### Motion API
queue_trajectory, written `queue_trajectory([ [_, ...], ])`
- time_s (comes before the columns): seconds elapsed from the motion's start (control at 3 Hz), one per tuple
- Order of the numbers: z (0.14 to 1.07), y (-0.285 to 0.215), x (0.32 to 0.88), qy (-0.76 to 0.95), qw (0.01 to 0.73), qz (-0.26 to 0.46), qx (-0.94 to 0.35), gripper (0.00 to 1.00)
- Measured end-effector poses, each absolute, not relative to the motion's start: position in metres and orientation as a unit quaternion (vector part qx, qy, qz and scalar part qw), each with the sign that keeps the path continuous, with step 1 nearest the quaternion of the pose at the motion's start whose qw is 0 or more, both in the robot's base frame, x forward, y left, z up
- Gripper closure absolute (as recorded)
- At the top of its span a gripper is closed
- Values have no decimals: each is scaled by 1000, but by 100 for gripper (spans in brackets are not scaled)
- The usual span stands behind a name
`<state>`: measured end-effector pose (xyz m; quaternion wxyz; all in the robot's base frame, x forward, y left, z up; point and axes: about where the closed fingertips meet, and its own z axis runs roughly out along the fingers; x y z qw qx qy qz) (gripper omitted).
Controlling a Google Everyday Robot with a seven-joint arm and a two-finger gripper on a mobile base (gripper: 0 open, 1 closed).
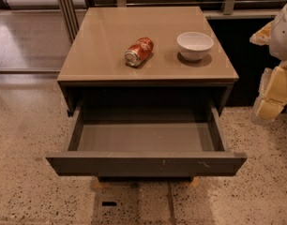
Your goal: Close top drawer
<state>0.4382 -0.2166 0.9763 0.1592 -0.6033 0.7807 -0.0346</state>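
Observation:
The top drawer (146,164) is pulled far out of the cabinet toward me. Its wide dark grey-brown front has small white scuff marks right of centre, and its grey inside (146,136) holds nothing. My gripper (275,90) shows at the right edge of the view as pale yellow and white parts, to the right of the cabinet and above the drawer's right front corner, apart from it.
A red drinks can (139,51) lies on its side on the tan cabinet top (106,46), and a white bowl (194,45) stands to its right. Speckled floor surrounds the cabinet. A railing and dark panel stand behind it.

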Motion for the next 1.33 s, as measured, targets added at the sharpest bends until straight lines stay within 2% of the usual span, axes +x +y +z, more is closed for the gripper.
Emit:
queue_trajectory([
  [1.0,965,-216,431,785,191,-40,-588,0],
  [1.33,878,-226,414,826,213,52,-519,19],
])
